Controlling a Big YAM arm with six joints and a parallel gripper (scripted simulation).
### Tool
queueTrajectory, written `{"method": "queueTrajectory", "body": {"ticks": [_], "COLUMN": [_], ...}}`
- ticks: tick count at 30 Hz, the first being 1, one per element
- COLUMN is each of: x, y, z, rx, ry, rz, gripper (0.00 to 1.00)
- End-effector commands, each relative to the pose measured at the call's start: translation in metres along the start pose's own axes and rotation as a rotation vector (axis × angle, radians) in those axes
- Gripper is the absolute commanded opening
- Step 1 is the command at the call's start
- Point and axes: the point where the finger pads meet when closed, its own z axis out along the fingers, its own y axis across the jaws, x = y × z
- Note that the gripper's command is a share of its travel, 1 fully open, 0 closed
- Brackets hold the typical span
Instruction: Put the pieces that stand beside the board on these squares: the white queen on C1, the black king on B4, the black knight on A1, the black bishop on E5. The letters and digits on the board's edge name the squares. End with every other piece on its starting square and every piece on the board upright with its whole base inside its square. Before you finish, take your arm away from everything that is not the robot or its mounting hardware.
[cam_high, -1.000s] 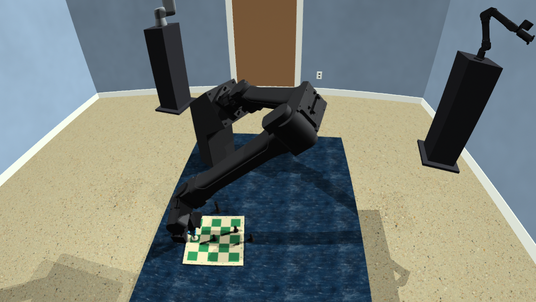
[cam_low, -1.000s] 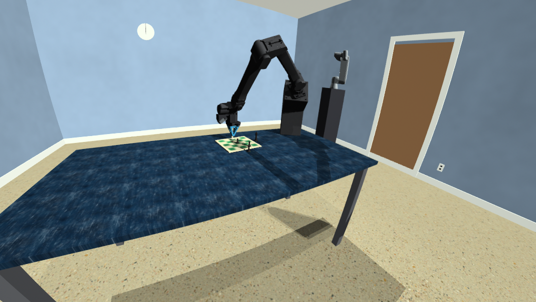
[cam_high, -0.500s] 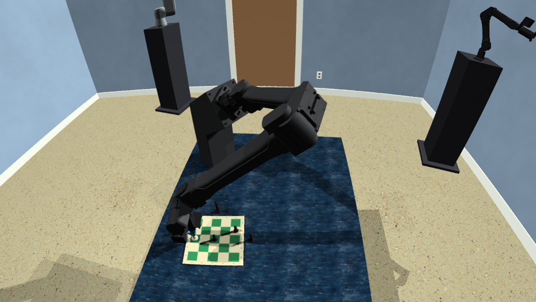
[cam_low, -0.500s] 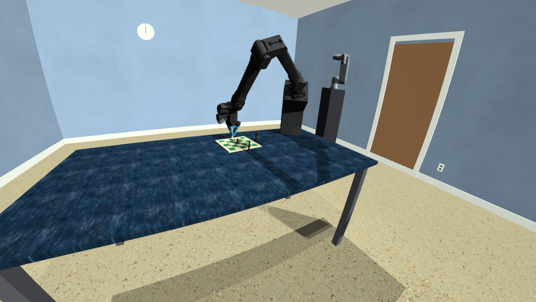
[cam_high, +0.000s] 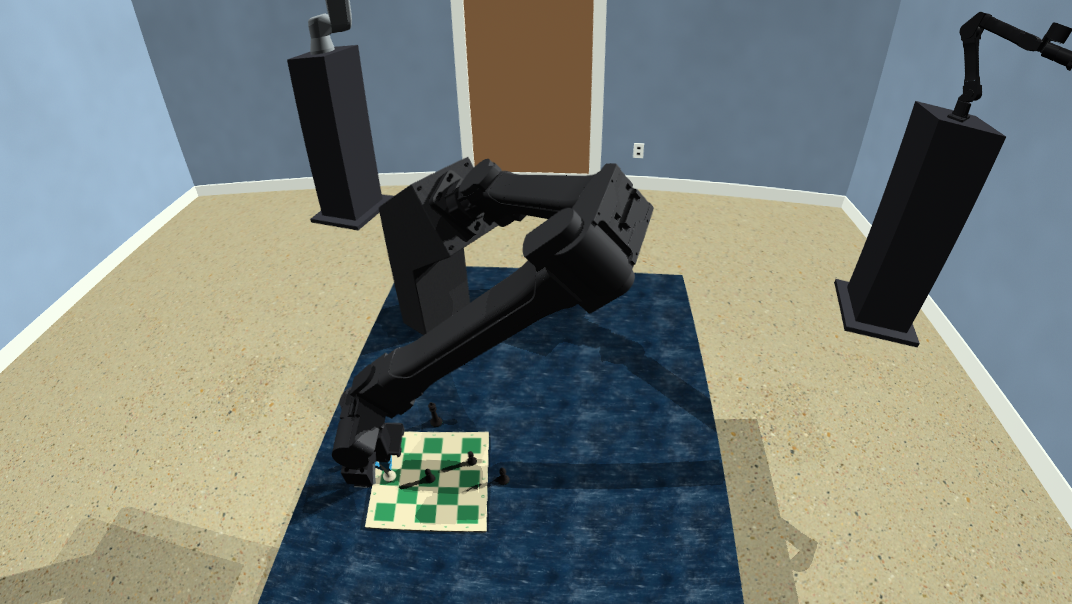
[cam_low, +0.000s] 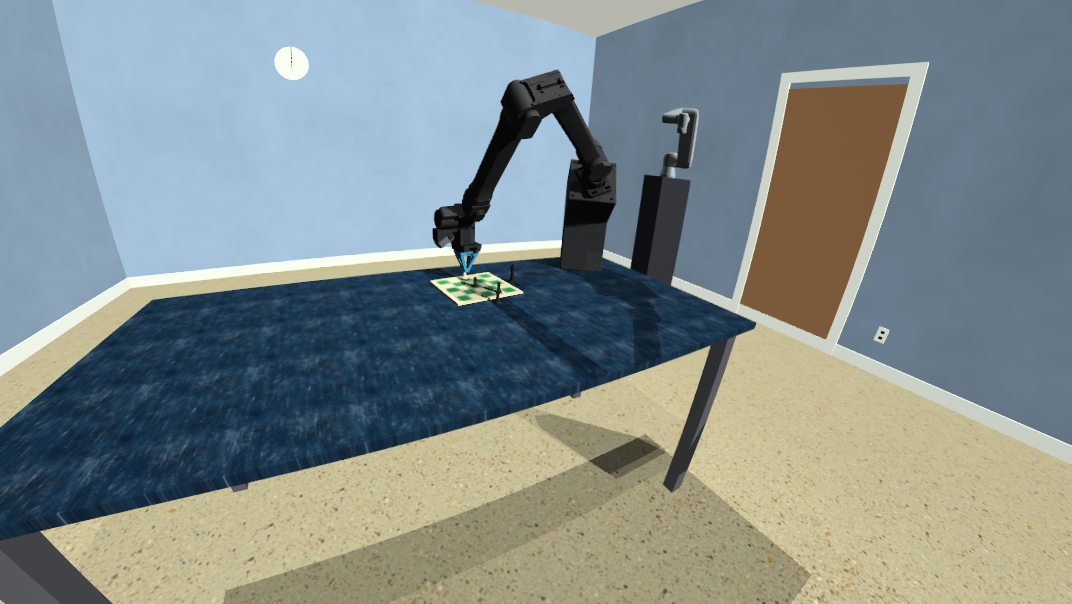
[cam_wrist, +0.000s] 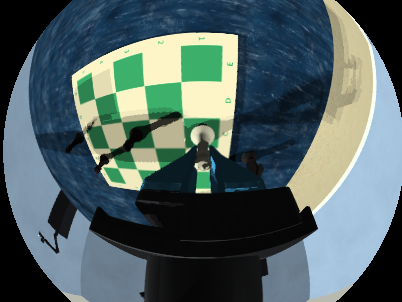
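Note:
My gripper (cam_high: 387, 471) (cam_low: 466, 264) (cam_wrist: 201, 151) is shut on the white queen (cam_high: 388, 474) (cam_wrist: 201, 133). It holds the queen upright, low over a green square at the left edge of the green and cream board (cam_high: 457, 516) (cam_low: 450, 294) (cam_wrist: 200, 59). I cannot tell whether the base touches the board. Two black pieces (cam_high: 428, 474) (cam_high: 471, 457) stand on the board, one on its middle square and one on a square at its right edge. One black piece (cam_high: 432, 411) (cam_low: 512, 270) stands off the board behind it. Another black piece (cam_high: 502, 474) stands off its right side. They are too small to tell which is which.
The board lies on a dark blue table (cam_high: 585, 420) (cam_low: 300, 360) near its front left. The arm's base (cam_high: 423, 247) stands at the table's back. Two black pillars (cam_high: 337, 127) (cam_high: 918, 225) stand on the floor beside the table.

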Motion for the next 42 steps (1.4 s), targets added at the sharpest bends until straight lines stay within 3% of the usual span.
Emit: {"method": "queueTrajectory", "body": {"ticks": [1,42], "x": [-0.0027,-0.0027], "y": [-0.0034,-0.0011], "z": [0.0008,0.0032], "rx": [0.004,0.001], "ry": [-0.009,-0.005], "rz": [-0.017,-0.015], "gripper": [0.0,0.0]}}
